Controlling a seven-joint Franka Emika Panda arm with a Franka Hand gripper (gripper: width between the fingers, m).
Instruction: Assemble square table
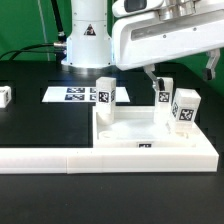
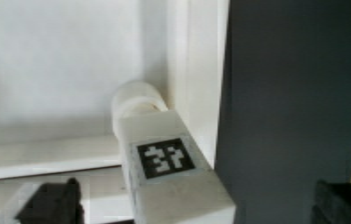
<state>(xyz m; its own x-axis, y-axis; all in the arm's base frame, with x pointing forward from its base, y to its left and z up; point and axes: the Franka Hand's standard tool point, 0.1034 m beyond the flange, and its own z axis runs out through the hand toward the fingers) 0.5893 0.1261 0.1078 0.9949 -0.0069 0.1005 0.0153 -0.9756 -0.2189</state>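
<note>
Gaping wide, the pincer holds nothing.

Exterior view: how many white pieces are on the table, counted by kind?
Legs: 4
Tabletop: 1
L-shaped barrier: 1
Marker board: 1
Total: 7

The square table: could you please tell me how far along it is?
Three legs stand upright on the tabletop; whether fastened, I cannot tell. The open gripper holds nothing, close to one. The fourth leg sits apart at the exterior view's left, yet to fit.
</note>
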